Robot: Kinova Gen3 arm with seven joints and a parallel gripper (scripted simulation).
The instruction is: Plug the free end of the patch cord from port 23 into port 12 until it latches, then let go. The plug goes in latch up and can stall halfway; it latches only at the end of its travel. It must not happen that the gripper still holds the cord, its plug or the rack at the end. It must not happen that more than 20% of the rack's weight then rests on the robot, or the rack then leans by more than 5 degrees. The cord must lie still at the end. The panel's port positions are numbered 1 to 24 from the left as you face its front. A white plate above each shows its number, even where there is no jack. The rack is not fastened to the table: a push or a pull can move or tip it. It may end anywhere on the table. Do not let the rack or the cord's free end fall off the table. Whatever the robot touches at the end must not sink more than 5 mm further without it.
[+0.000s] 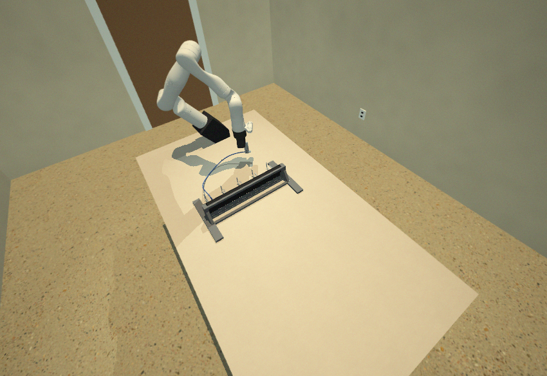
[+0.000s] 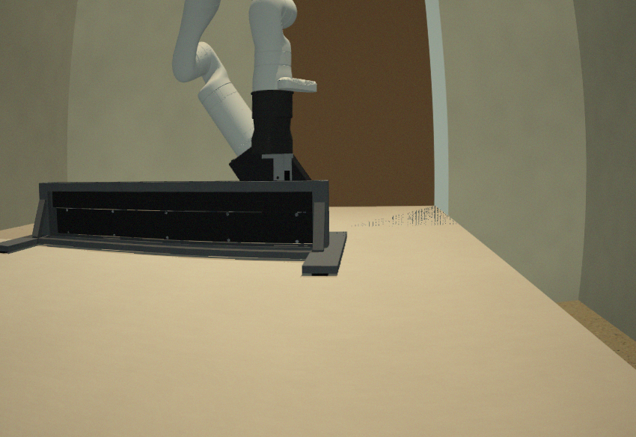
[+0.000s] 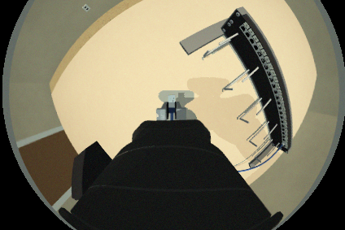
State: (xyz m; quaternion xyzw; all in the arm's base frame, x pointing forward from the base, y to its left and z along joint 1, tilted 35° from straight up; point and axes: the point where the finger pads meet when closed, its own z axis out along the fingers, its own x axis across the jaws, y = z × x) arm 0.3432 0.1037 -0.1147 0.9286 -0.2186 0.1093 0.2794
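- The dark claw (image 1: 246,150) is gripping the thin blue patch cord's (image 1: 217,166) free plug, lifted above the beige tabletop (image 1: 319,257).
- It is hanging near the dark metal rack (image 1: 248,194), on its port side, likely for lining up with port 12.
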